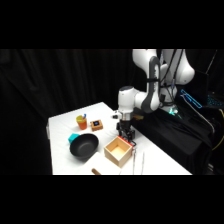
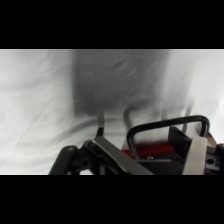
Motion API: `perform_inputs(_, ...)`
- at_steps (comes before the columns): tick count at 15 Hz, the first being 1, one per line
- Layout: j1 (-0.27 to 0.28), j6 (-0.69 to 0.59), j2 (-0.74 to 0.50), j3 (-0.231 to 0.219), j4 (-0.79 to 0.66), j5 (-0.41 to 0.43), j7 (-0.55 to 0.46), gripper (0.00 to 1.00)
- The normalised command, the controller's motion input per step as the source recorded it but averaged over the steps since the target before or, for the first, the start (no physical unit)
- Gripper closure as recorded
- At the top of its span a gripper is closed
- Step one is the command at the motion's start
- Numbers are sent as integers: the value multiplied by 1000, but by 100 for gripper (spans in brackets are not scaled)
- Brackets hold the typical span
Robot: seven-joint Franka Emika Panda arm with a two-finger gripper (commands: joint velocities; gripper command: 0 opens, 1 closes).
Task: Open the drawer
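Side view: claw (image 1: 126, 134) low over table (image 1: 62, 125), at right-hand end of drawer (image 1: 119, 150), which sits near table's near edge beside black bowl (image 1: 83, 146). Drawer box shows open top, pale inside. Wrist view: black loop handle (image 2: 170, 127) lies right in front of claw, just ahead of fingers, loop running crosswise; red part behind it. Claw state: fully open, handle not pinched. Judgement: opening pull would run along drawer's length, away from box, claw already on handle side.
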Motion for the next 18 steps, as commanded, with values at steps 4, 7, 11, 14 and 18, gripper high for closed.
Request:
perform_inputs(4, -101, -371, -535, 266, -149, 347, -190, 0)
perform_inputs(7, 202, -447, -628, -26, -111, 473, -304, 0)
perform_inputs(11, 491, -507, -588, -440, -35, 205, -175, 0)
perform_inputs(14, 437, -475, -427, -488, 41, -134, 16, 0)
perform_inputs(18, 279, -380, -286, -339, 94, -200, 81, 0)
